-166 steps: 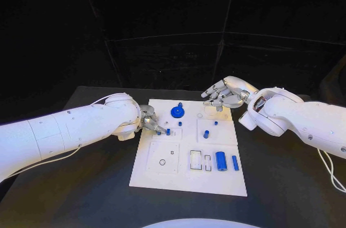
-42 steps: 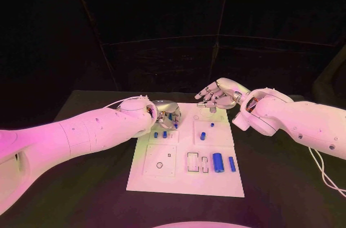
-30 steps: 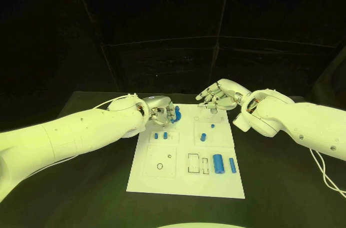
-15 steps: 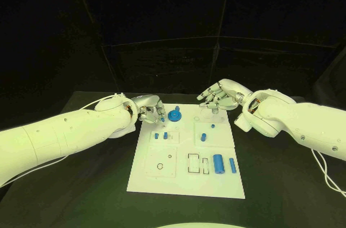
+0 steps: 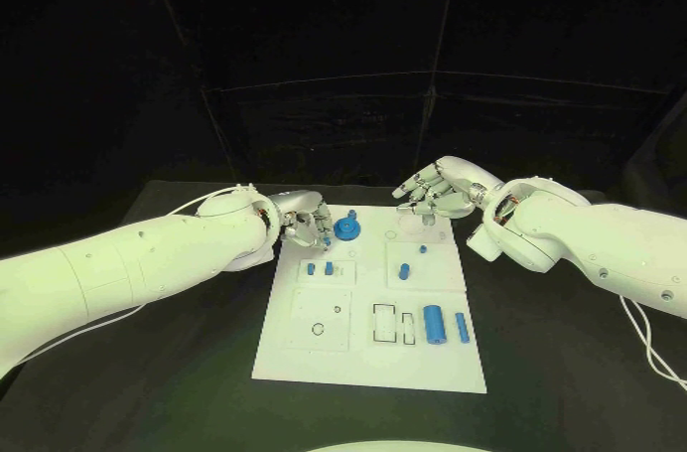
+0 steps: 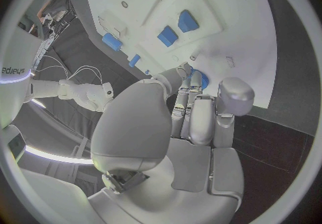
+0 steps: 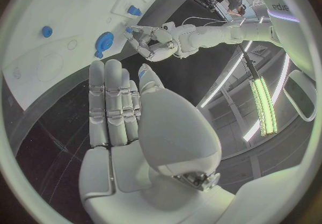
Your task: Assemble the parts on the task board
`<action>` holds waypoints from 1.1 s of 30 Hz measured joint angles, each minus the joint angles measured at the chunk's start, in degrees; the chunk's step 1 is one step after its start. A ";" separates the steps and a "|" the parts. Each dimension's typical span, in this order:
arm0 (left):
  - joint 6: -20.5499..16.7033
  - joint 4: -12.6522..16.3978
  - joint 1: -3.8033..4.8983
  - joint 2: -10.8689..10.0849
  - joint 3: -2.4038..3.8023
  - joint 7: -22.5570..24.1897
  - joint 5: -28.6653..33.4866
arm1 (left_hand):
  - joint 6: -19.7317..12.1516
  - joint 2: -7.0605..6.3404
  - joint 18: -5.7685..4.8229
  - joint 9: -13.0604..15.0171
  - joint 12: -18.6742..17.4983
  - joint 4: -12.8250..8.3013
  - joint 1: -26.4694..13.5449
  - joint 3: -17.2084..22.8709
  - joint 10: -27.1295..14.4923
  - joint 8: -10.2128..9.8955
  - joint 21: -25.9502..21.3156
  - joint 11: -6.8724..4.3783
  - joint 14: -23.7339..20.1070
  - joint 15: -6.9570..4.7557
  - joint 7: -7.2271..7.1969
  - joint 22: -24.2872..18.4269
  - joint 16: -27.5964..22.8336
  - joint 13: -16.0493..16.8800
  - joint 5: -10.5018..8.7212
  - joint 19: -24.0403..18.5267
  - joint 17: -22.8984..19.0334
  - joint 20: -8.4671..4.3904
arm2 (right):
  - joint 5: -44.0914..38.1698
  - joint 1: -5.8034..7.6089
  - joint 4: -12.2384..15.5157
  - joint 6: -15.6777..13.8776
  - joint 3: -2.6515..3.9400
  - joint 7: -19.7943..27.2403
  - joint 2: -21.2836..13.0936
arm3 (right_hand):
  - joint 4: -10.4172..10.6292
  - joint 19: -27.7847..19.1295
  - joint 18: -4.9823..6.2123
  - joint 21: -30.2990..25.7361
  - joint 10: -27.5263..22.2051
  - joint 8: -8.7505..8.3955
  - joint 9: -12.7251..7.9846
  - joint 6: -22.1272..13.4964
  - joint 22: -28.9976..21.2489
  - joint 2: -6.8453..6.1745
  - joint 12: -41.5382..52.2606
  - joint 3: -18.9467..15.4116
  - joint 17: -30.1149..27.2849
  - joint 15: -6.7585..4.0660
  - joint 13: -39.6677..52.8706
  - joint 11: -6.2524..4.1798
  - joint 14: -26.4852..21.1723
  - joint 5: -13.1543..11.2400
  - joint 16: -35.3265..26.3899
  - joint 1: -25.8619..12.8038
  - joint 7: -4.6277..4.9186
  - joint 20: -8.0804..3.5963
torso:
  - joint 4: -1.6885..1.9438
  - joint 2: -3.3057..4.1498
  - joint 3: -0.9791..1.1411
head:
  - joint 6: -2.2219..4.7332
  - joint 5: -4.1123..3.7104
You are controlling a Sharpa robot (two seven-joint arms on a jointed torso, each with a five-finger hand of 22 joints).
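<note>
My left hand (image 5: 302,224) sat at the far left corner of the white rectangular task board (image 5: 323,348), silver fingers (image 6: 190,107) curled toward the round blue knob-topped disc part (image 5: 350,231) just beside them. Left wrist view showed the fingertips down at the board surface by that disc, a blue bit (image 6: 203,80) peeking past them. Couldn't tell whether they actually pinched it or only touched it.

Nearer me than that hand: two small blue stubby pieces (image 5: 323,269) side by side in a raised white square panel. Below them, a plain panel with a small round hole (image 5: 318,329).

Moving across: a blue peg (image 5: 404,270) stood in the next raised panel, with a tiny blue pin (image 5: 423,248) just beyond it. On the near part of the board, a rectangular slot outline (image 5: 386,324), then a fat blue cylinder (image 5: 433,326) and a thin blue rod (image 5: 461,326) lying parallel, close but apart.

My right hand (image 5: 437,191) hovered over the far right corner of the board, fingers (image 7: 112,95) straight, laid together, holding nothing. It was above the board and well apart from the cylinder and rod. Right wrist view had the disc and my left hand ahead of its fingertips.
</note>
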 measured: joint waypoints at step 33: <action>4.14 -0.99 -0.08 1.31 -0.04 -1.99 -0.45 | 0.20 -0.02 0.00 0.00 0.00 0.16 -0.44 0.16 0.21 0.00 0.00 0.22 0.00 0.00 -0.22 -0.18 0.00 0.09 0.00 0.00 -0.23 0.00 | 0.00 0.00 0.11 0.09 0.00 -0.05 -0.05 | 0.00 0.00 0.00 0.01 0.00 0.00 -0.01 0.00 0.01 0.00 0.00 0.00 -0.02 0.00 0.01 0.00 0.00 0.00 0.00 0.00 0.00 0.00 | 0.14 0.13 -0.09 | -0.06 -0.14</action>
